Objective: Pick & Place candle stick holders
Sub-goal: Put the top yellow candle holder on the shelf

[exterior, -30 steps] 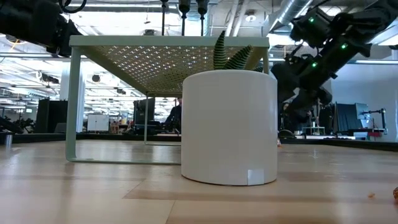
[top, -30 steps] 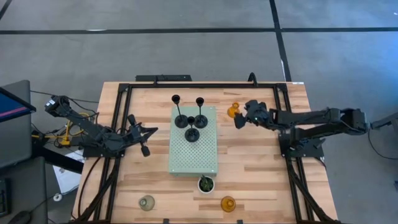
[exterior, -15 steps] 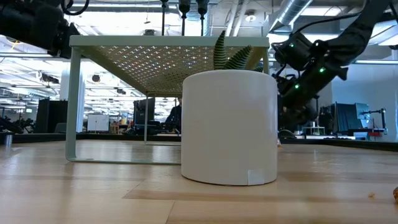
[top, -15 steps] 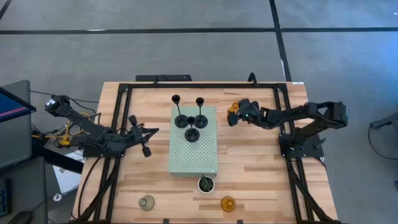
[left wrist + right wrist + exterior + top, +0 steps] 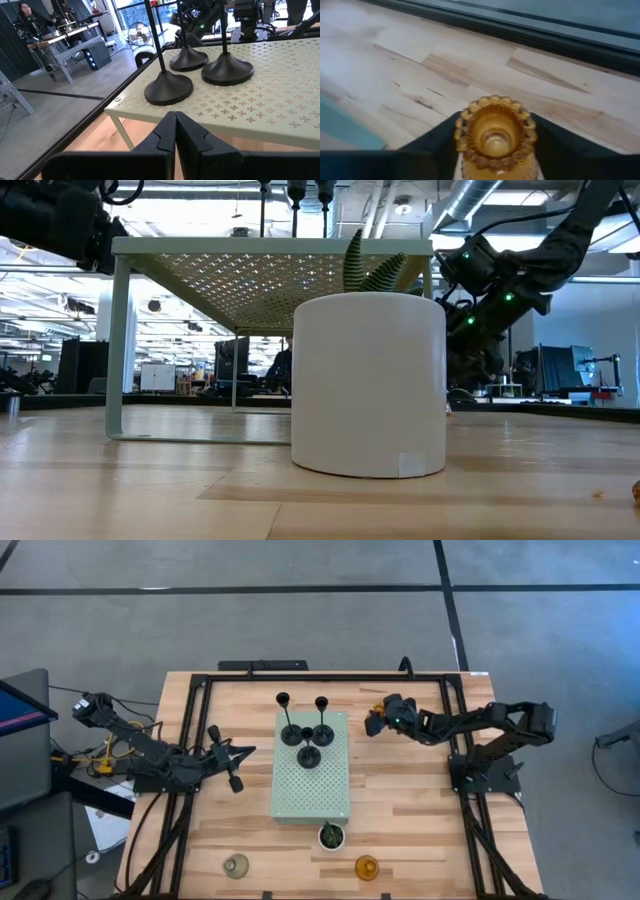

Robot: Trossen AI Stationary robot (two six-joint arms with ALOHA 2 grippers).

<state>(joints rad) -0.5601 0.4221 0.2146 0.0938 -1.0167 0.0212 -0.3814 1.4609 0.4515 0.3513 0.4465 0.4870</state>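
Note:
Three black candle stick holders (image 5: 310, 735) stand by their round bases on the pale green perforated board (image 5: 311, 790); the left wrist view shows them as holders (image 5: 200, 65) too. An amber glass holder (image 5: 495, 132) stands on the table right of the board, and my right gripper (image 5: 376, 722) is shut around it. At the near edge a second amber holder (image 5: 367, 867) and a clear-grey glass holder (image 5: 236, 865) rest on the wood. My left gripper (image 5: 175, 120) is shut on nothing and hovers level, left of the board. My right gripper has the amber holder between its two fingers, one on each side of the body just under the beaded rim (image 5: 465, 120). The fingers (image 5: 437, 137) come slanting down from the table's right side. The holder is upright; its foot is hidden by the gripper.
A small green plant (image 5: 331, 835) in a pot (image 5: 368, 385) stands just in front of the board's near edge. Black frame rails (image 5: 190, 740) run along the table's left, right and far sides. Bare wood lies between board and right rail.
My right gripper has gone down and toward the table's left and far side, onto the amber holder right of the board. The holder has stayed in place. My left arm has kept still.

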